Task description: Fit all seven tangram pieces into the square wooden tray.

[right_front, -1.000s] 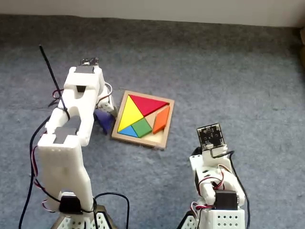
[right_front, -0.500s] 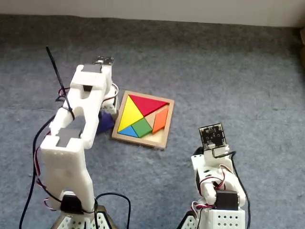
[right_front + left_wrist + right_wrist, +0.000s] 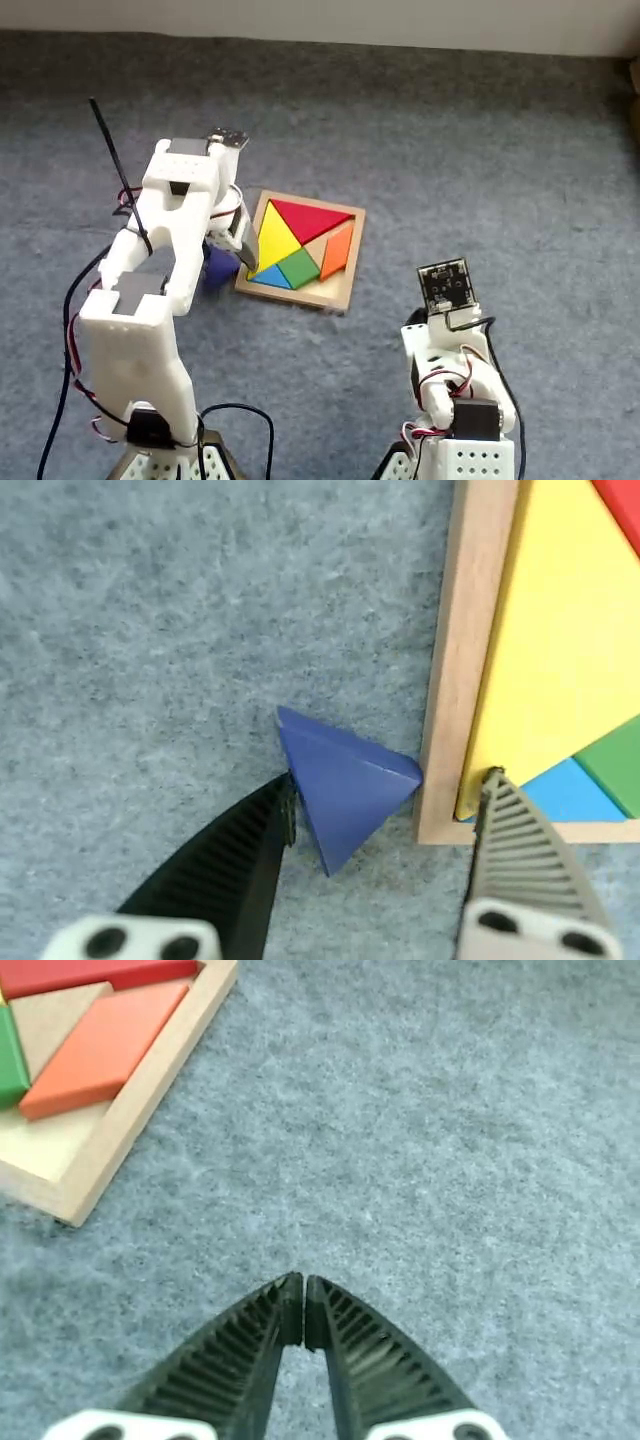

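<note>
- The floor of the scene is a grey carpet point(image 3: 500, 150), and everything sits on it.
- The left arm has swung over toward the tray in the last second. Before, it was a bit farther to the left.
- The left gripper point(image 3: 390, 785) now hangs low over the carpet, right at the tray's left edge. Its fingers are spread wide and hold nothing.
- The dark blue triangle point(image 3: 340, 790) lies tipped on the carpet, outside the tray. One corner touches the tray's outer wall. The black finger touches another corner of it.
- The pale finger is on the other side, over the tray's corner by the yellow piece.
- I think this means the arm is getting ready to grab the blue triangle. But the tray's rim is between the fingers too, so a squeeze could catch the wood.
- The square wooden tray point(image 3: 460, 630) has a yellow piece point(image 3: 270, 240), a red piece point(image 3: 312, 218), a green piece point(image 3: 297, 268), a light blue piece point(image 3: 268, 275) and an orange piece point(image 3: 338, 250) in it. Some bare wood shows, so the job is not done.
- The right gripper point(image 3: 303, 1310) has hardly moved. It hangs over bare carpet, well apart from the tray, with its fingers pressed together on nothing.
</note>
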Motion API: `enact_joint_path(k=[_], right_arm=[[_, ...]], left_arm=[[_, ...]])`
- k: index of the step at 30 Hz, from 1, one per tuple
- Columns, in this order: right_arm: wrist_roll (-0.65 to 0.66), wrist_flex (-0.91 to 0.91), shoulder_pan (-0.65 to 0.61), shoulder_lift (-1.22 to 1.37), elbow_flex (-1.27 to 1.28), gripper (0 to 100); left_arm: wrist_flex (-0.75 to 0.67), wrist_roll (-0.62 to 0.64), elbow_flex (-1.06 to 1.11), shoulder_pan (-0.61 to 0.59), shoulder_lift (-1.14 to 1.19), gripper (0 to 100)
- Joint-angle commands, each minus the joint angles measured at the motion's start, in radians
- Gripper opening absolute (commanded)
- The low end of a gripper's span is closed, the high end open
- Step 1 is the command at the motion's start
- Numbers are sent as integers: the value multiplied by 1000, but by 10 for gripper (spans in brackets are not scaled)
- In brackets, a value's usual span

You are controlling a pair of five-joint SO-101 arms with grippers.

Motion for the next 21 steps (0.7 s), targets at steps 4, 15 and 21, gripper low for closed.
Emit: enact_joint_path(k=[4,15,21], right_arm=[[-2,-15,19,4,151,19],[-2,-15,19,4,151,19],[-2,-15,19,4,151,19]], left_arm=[[2,-17,-4,-35,-15,287],[3,-18,-2,-105,-47,287],[0,-18,-7,-110,-47,287]])
